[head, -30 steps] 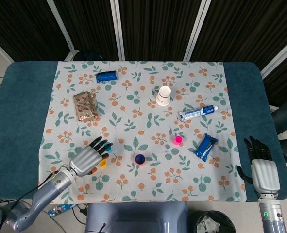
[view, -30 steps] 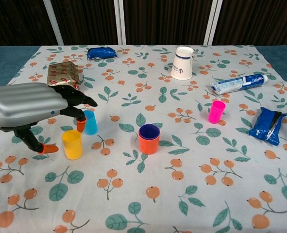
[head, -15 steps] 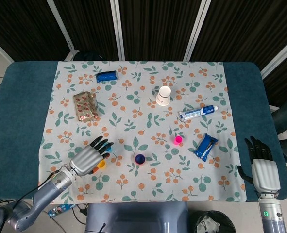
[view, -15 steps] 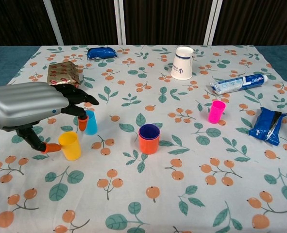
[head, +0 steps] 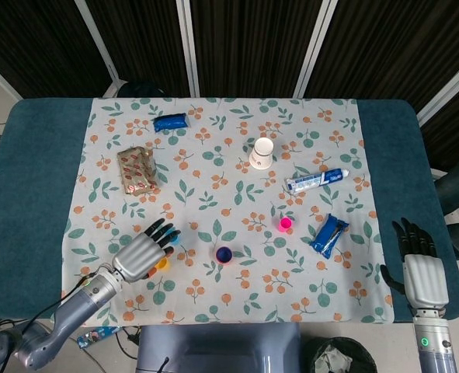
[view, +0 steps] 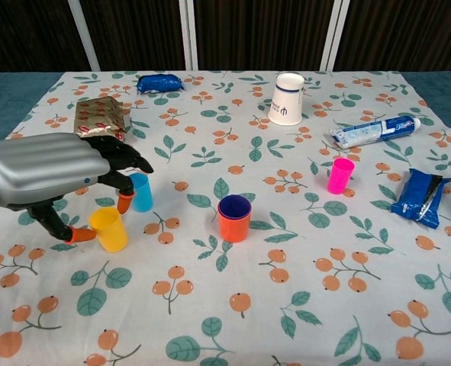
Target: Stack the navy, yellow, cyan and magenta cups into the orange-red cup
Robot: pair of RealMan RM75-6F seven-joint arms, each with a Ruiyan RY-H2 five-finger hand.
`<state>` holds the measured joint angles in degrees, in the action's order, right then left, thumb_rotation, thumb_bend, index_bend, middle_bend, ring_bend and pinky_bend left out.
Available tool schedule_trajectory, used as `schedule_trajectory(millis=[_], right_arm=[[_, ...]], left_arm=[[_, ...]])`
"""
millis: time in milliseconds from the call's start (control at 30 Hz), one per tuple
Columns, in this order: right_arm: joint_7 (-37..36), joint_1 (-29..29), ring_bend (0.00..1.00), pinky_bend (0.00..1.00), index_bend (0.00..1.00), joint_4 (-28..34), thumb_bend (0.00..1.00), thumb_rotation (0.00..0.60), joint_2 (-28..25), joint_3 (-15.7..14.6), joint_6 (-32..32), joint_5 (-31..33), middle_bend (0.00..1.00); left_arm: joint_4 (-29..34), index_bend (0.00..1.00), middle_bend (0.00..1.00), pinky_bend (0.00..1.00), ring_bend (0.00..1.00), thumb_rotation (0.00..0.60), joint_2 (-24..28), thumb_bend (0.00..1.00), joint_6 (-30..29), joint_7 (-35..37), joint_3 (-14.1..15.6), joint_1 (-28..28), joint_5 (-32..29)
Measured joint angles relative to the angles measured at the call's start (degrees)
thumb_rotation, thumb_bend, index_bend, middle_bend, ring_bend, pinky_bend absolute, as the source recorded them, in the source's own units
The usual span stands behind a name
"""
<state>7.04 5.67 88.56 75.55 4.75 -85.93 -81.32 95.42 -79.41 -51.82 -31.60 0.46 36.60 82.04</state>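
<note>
fingers (view: 122, 164) of the left hand (view: 53, 171) spread and curved downward over the yellow cup (view: 109, 229), thumb tip low at the cup's 9 o'clock side, other tips hanging at about its 12 to 1 o'clock. cup already pinched between thumb and finger as far as the chest view shows; thumb tip is against the wall.

yellow cup is tilted, its mouth leaning left toward the thumb, and the fingers bracket it from both sides. cyan cup (view: 141, 191) upright just beside the fingertips, at 1 o'clock from the yellow one; a closing hand could brush it.

orange-red cup (view: 234, 223) sits at 3 o'clock from the yellow cup, near mid-table, with the navy cup (view: 234, 206) already nested inside. magenta cup (view: 339, 174) stands apart at 2 o'clock from the stack.

right hand (head: 422, 268) rests at the table's right edge, fingers extended, holding nothing, well apart from every cup. left hand is plainly the nearer one.

judgement: next move is a lift of the yellow cup, then a carry toward 3 o'clock.
</note>
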Motion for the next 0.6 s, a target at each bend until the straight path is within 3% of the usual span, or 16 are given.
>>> schedule_trajectory(millis=[400,600], right_arm=[[-0.14,-0.25,0.0,0.1,0.0,0.04,0.39,0.6,0.12,0.44,-0.06,0.03,0.0],[-0.15,-0.38,0.0,0.1,0.0,-0.01,0.39,0.6,0.19,0.69,-0.29,-0.04,0.0]], left_arm=[[0.33,0.48,0.12,0.0,0.0,0.6,-0.2,0.28,-0.77,0.24,0.12,0.27,-0.22],[2.26,0.48,0.12,0.0,0.0,0.6,0.75,0.28,-3.24,3.19,-1.34,0.4,1.29]])
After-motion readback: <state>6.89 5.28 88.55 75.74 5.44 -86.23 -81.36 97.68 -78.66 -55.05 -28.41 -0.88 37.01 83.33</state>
